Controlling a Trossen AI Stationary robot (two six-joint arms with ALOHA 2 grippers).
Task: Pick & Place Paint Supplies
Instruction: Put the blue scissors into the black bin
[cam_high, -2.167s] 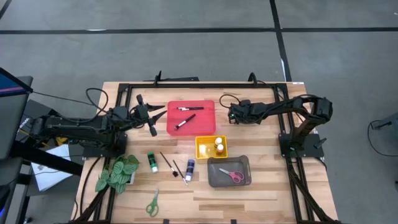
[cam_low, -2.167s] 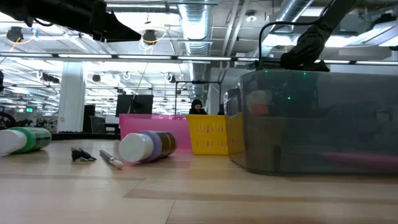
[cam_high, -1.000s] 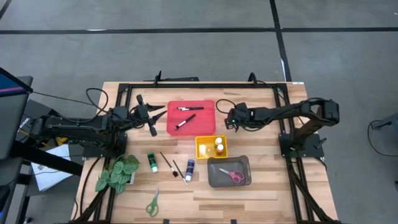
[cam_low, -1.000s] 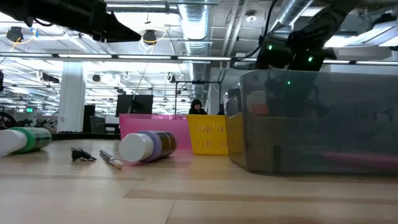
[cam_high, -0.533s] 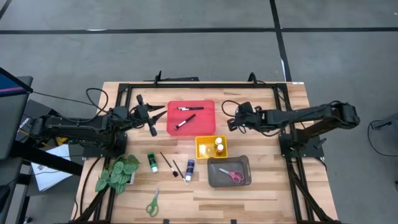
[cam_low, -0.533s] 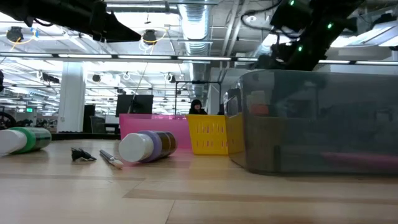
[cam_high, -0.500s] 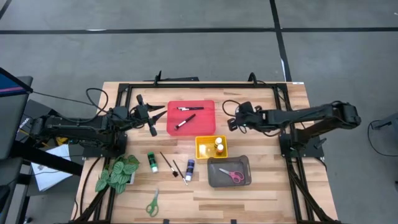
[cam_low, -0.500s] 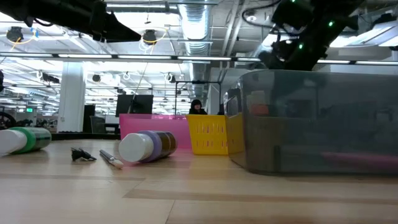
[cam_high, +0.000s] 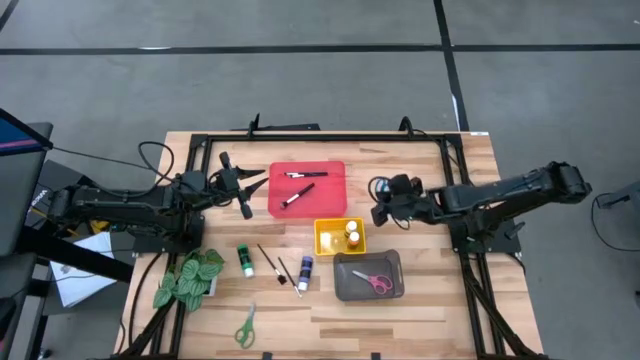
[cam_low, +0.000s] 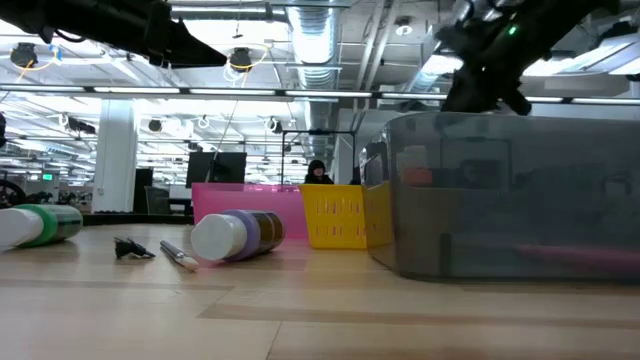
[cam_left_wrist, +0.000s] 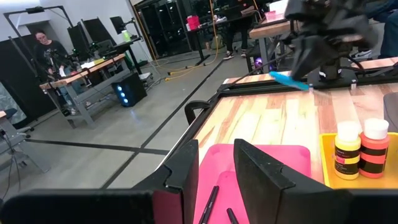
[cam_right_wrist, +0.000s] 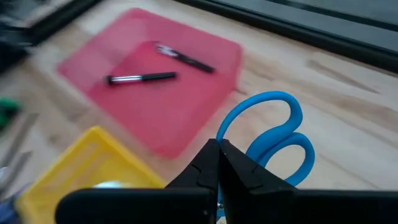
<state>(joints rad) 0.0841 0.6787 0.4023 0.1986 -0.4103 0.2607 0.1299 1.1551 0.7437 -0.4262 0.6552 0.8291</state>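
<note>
Table: pale planked wood, smooth with a light sheen. Red tray, yellow tray and blue scissor handles: smooth plastic; grey tray: translucent, glossy plastic. Right gripper fingers: matt black.

Right claw clamped, extended; left claw parted.
</note>
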